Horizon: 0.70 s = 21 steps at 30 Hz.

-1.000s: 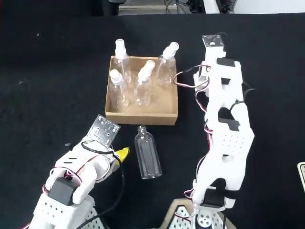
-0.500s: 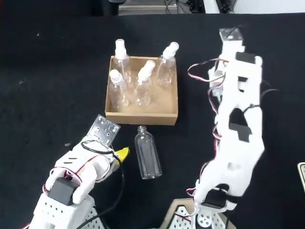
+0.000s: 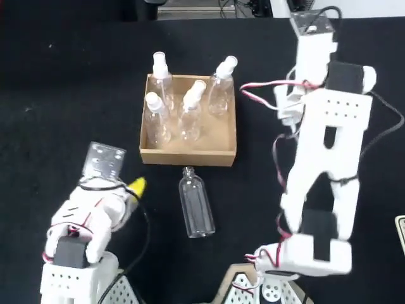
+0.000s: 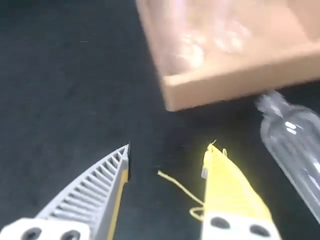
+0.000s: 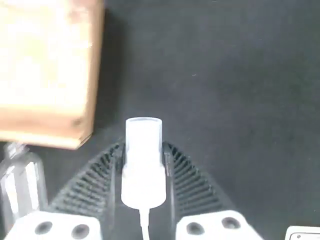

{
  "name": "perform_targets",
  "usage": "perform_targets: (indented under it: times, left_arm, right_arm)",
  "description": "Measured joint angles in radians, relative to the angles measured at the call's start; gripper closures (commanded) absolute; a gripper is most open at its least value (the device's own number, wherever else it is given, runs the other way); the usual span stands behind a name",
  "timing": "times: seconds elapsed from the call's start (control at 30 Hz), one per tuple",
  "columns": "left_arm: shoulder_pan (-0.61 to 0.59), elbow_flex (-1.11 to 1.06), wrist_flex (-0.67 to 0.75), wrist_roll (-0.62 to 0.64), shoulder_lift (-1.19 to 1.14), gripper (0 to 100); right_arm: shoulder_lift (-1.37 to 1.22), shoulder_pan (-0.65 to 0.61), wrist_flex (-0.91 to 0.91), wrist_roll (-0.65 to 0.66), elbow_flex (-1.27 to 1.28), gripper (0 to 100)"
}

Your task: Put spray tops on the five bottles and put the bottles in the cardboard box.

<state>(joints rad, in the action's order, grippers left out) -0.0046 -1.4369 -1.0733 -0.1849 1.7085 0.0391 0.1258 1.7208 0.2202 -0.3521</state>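
Note:
The cardboard box [image 3: 223, 136] stands mid-table and holds several clear bottles with white spray tops [image 3: 190, 96]. One clear bottle without a top [image 3: 195, 202] lies on the black table just in front of the box. My left gripper [image 4: 167, 167] is open over bare table to the left of that bottle [image 4: 295, 142], near the box's front corner [image 4: 200, 92]; its yellow finger [image 3: 137, 185] shows from above. My right gripper [image 5: 144, 147] is shut on a white spray top [image 5: 144, 165], held above the table to the right of the box [image 5: 47, 75]. The lying bottle [image 5: 20, 185] is off to one side.
The table is covered in black cloth. The tall white right arm [image 3: 326, 145] stands to the right of the box. A small pale object [image 3: 400, 229] lies at the table's right edge. Cables and equipment sit beyond the far edge.
The left arm has swung left, away from the lying bottle. The right arm has risen and shifted right and back, carrying the spray top.

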Motion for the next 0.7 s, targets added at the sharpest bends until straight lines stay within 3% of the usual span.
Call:
perform_targets:
  times: [0.2, 0.43, 0.57, 0.7]
  left_arm:
    - [-0.239, 0.084, 0.0, 0.0, 0.002, 77]
    - [-0.506, 0.107, 0.0, 0.0, 0.0, 77]
    - [-0.563, 0.107, 0.0, 0.0, 0.0, 77]
    - [-0.621, 0.107, -0.012, -0.003, 0.0, 77]
  right_arm:
    - [0.276, -0.172, 0.011, 0.0, 0.089, 98.7]
    - [0.582, -0.529, -0.021, -0.008, 0.353, 98.7]
    - [0.624, -0.75, -0.178, -0.081, 0.559, 98.7]
    - [0.624, -0.893, -0.428, -0.15, 0.789, 98.7]
